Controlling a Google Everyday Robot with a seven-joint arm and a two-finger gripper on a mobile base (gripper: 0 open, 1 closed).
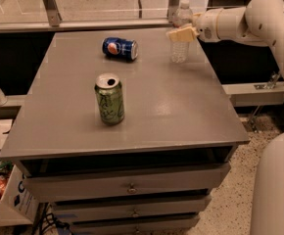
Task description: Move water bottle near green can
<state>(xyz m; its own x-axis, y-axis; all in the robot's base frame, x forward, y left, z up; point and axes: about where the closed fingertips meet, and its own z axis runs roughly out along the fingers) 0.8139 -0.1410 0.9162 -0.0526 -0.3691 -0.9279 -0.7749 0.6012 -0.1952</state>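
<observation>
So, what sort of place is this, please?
Probably a robotics lab or workshop: a grey metal drawer cabinet, speckled hard floor, and the gripper at a clear ribbed plastic water bottle.

A grey table (181,116) filled the middle of the room, its smooth top catching a soft sheen of overhead light. Under the top sat a stack of grey drawers (127,186), each with a small metal pull. Behind the table ran a pale rail with slanted metal posts (49,4) and a clear panel, with a light floor and a dark cable visible beyond it. At lower right the floor (230,199) was speckled, like terrazzo. A white box (5,204) holding colourful packets stood at lower left. A pale ledge (259,89) ran along the right side. The gripper (180,34) hung over the table's far right corner.
</observation>
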